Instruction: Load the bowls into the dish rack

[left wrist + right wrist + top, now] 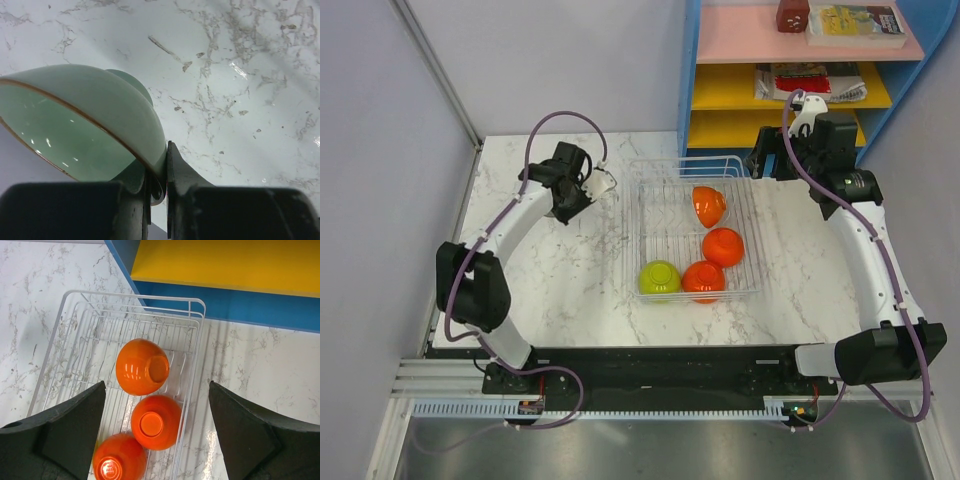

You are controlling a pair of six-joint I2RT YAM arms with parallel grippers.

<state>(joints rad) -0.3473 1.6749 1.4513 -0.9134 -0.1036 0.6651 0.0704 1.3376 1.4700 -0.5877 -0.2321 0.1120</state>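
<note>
pale sage-green bowl [95,110] is grasped by its rim in the left gripper [159,167], over the counter [240,75] left of the dish rack [632,225], arm bent. the rack holds three orange-red bowls [709,205] and a yellow-green bowl [659,278]. right gripper [156,390] hangs released over its far right end.

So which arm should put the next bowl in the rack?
Left. The left gripper pinches the pale green bowl by its rim, beside the dish rack. The right gripper hangs open and empty over the rack.

Marble table [570,270]; dish rack [665,215] on it.
</note>
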